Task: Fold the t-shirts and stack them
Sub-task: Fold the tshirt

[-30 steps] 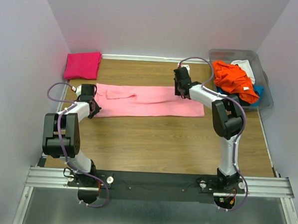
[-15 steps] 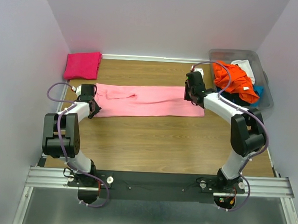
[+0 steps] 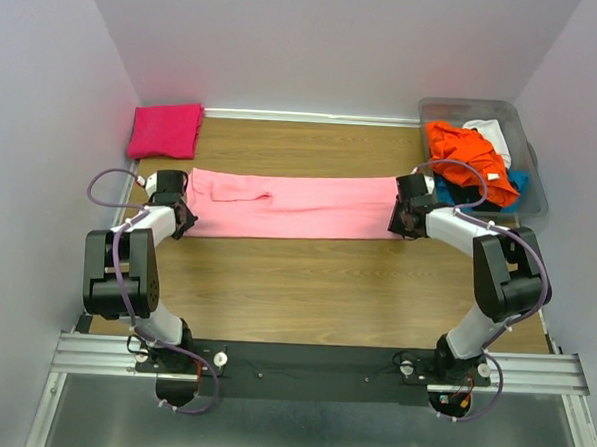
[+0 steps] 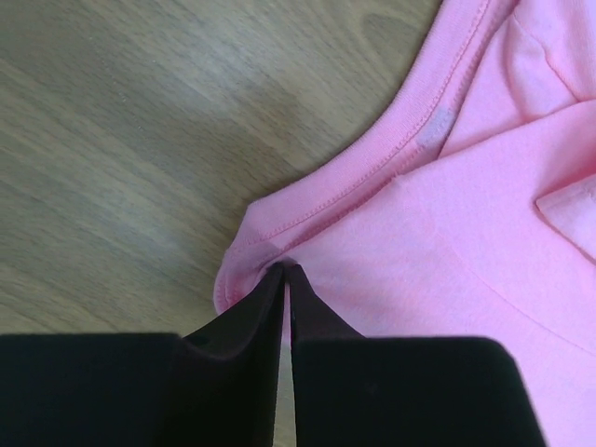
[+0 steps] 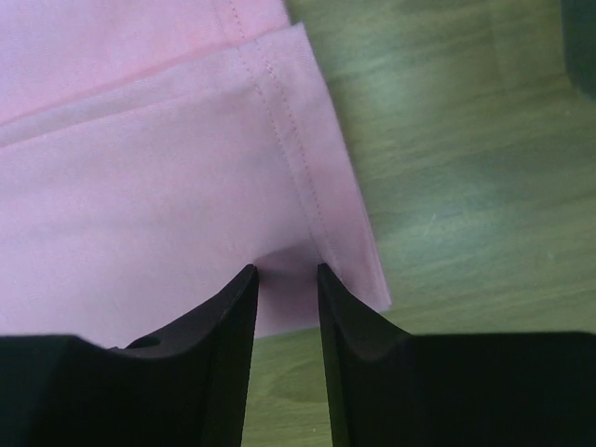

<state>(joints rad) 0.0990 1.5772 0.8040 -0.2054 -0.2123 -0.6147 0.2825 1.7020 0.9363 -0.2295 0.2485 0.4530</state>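
A light pink t-shirt (image 3: 299, 206), folded into a long strip, lies across the wooden table. My left gripper (image 3: 183, 217) is at its left end and is shut on the cloth just below the collar edge (image 4: 372, 172); the jaws (image 4: 286, 268) pinch a fold. My right gripper (image 3: 399, 225) is at the strip's right end. In the right wrist view its jaws (image 5: 284, 272) stand a little apart over the near hem corner (image 5: 358, 270), with pink cloth between the tips. A folded hot-pink t-shirt (image 3: 166, 129) lies at the far left corner.
A clear plastic bin (image 3: 536, 186) stands at the far right, holding an orange shirt (image 3: 467, 157), a white one (image 3: 488, 133) and a blue one (image 3: 516, 180). White walls enclose the table on the left, back and right.
My right gripper has moved from the strip's far edge to its right end, towards me. The pink strip now lies straighter. My left gripper has barely moved.
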